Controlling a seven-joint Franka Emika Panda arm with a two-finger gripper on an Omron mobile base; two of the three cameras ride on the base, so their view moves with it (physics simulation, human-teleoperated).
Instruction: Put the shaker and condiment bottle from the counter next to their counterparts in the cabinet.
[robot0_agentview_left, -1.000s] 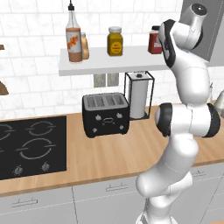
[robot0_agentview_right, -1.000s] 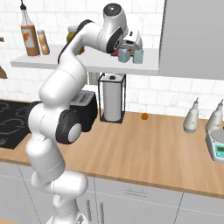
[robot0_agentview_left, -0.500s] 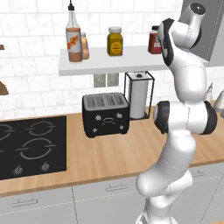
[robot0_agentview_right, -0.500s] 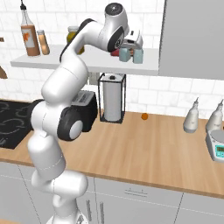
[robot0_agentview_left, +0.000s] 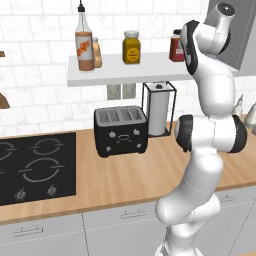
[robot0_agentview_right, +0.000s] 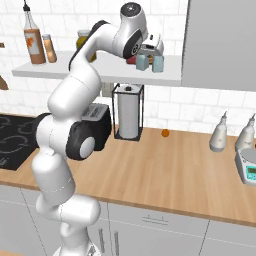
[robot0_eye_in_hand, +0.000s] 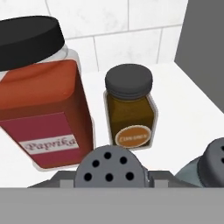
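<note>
My gripper reaches onto the cabinet shelf near its grey door panel. It is shut on the shaker, which stands on the shelf board. In the hand view the shaker's holed grey cap sits between the fingers of the gripper. A matching blue-grey shaker stands just beside it, toward the door. At the shelf's other end the small orange condiment bottle stands next to the tall orange-labelled bottle.
A paprika jar and a brown spice jar stand right behind the shakers. A yellow jar is mid-shelf. On the counter are a toaster, a paper-towel holder, a hob, two bottles and a scale.
Almost nothing has shifted; the hand stays at the shelf with the shaker between its fingers.
</note>
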